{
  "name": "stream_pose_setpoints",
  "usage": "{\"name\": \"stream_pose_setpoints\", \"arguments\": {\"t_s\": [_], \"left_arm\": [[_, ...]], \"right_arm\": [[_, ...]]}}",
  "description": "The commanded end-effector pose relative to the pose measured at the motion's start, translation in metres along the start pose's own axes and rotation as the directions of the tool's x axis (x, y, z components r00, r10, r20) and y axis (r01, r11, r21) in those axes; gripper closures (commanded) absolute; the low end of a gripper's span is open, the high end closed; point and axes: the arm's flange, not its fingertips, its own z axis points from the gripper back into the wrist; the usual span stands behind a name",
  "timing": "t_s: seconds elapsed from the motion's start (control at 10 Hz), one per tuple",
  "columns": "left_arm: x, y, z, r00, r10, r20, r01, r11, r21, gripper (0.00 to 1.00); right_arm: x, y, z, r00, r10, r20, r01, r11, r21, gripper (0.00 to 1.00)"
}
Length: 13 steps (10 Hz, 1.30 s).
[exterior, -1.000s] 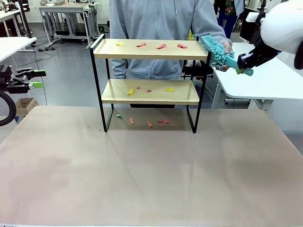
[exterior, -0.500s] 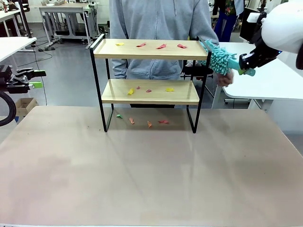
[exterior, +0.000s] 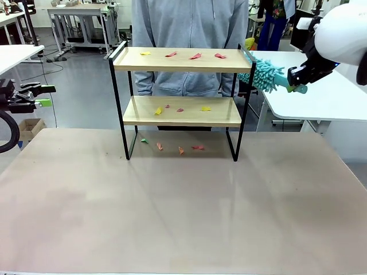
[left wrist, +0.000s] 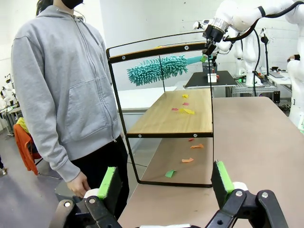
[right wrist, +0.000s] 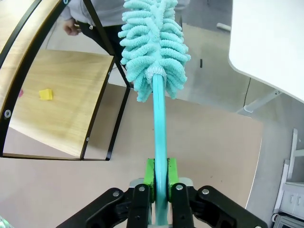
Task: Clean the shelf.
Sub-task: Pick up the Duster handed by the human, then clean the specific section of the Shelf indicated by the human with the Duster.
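The shelf stands at the table's far middle, two wooden boards in a black frame, with small red, yellow and orange paper scraps on both boards and more on the table under it. My right gripper is shut on the handle of a teal fluffy duster, whose head hangs just right of the shelf's top right corner. In the right wrist view the duster sticks straight out from the right gripper beside the shelf. My left gripper is open, far left of the shelf.
A person in a grey hoodie stands right behind the shelf. White tables flank the scene at far right and far left. The wide tan tabletop in front of the shelf carries only a few scraps near the shelf legs.
The person's hand has let go of the duster and drawn back. The duster head is still near the top board's right end, held by my right gripper alone.
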Motion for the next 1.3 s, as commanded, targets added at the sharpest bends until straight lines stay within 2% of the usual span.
{"name": "stream_pose_setpoints", "arguments": {"t_s": [0.0, 0.7, 0.8, 0.9, 1.2], "left_arm": [[0.002, -0.001, -0.001, 1.0, -0.005, -0.002, 0.005, 1.0, -0.005, 0.0], [0.002, -0.001, -0.001, 1.0, -0.005, -0.002, 0.005, 1.0, -0.005, 0.0], [0.002, -0.001, -0.001, 1.0, -0.005, -0.002, 0.005, 1.0, -0.005, 0.0], [0.002, -0.001, -0.001, 1.0, -0.005, -0.002, 0.005, 1.0, -0.005, 0.0], [0.002, -0.001, -0.001, 1.0, -0.005, -0.002, 0.005, 1.0, -0.005, 0.0]], "right_arm": [[0.001, -0.002, 0.003, 1.0, 0.007, 0.007, -0.007, 1.0, 0.0, 1.0], [0.001, -0.002, 0.003, 1.0, 0.007, 0.007, -0.007, 1.0, 0.0, 1.0], [0.0, 0.0, 0.0, 1.0, 0.0, 0.0, 0.0, 1.0, 0.0, 0.86], [-0.011, -0.004, 0.018, 0.998, 0.048, -0.032, -0.048, 0.999, 0.004, 0.86], [-0.044, -0.052, 0.067, 0.967, 0.149, -0.207, -0.147, 0.989, 0.026, 0.86]]}}
